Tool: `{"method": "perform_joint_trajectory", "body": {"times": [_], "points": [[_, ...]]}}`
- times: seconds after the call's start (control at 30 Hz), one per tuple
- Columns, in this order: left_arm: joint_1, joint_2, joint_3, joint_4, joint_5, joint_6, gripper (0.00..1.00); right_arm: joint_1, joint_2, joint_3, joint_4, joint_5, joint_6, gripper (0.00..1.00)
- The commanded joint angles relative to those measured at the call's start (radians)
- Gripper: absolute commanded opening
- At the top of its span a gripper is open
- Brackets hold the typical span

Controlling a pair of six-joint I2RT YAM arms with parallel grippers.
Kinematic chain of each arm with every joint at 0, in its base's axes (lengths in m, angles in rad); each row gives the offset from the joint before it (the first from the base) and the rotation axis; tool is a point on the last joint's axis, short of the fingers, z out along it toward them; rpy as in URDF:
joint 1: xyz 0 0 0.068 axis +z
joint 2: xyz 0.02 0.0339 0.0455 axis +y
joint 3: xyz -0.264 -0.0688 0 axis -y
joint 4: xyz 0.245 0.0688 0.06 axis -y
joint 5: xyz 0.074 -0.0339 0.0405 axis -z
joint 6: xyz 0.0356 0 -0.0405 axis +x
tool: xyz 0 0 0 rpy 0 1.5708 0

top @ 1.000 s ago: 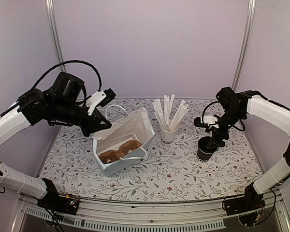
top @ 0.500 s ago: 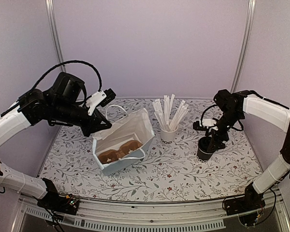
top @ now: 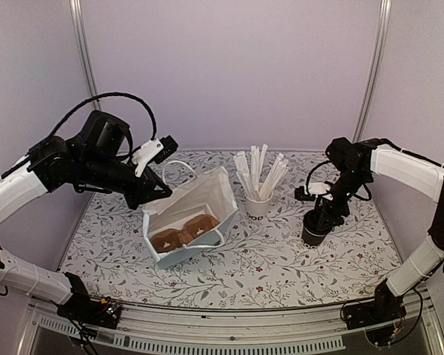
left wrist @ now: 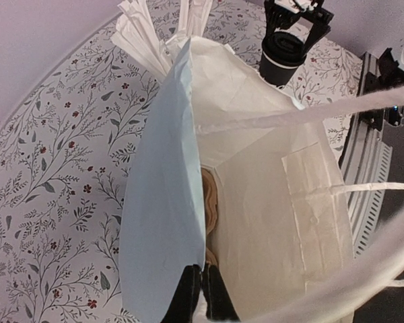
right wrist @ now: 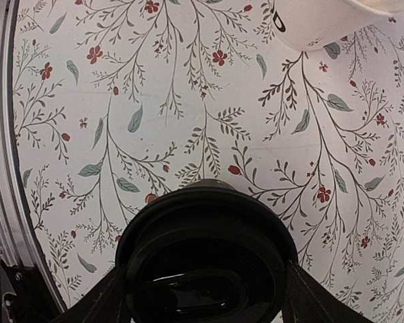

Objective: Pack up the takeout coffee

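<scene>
Black takeout coffee cup [top: 315, 228] is stood on the table [top: 281, 270], straddled by the right gripper [top: 325, 217]; whether it is clamped cannot be told. It is judged light and crushable, best held gently below the lid [right wrist: 205, 249]. The paper bag [left wrist: 256, 168] is pinched at its wall by the left gripper [left wrist: 203, 296].

Left jaws shut, right jaws spread wide.

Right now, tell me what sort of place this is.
Likely a robot test cell staged as a takeout counter: bare walls around a floral tablecloth, a white paper bag, a black lidded coffee cup.
</scene>
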Motion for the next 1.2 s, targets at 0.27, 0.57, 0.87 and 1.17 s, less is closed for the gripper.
{"method": "perform_joint_trajectory", "body": {"times": [0.27,0.57,0.87,1.17], "points": [[-0.045,0.011,0.000,0.044,0.074,-0.013,0.00,0.171,-0.166,0.141,-0.091,0.019,0.048,0.63],[-0.169,0.028,-0.022,0.069,-0.013,-0.098,0.00,0.291,-0.210,0.493,-0.164,-0.041,0.051,0.60],[-0.264,0.075,-0.015,0.105,-0.089,-0.152,0.00,0.649,-0.276,0.527,0.006,0.086,0.050,0.60],[-0.315,0.092,0.005,0.102,-0.128,-0.193,0.00,0.880,-0.265,0.312,0.139,0.353,-0.122,0.59]]}}
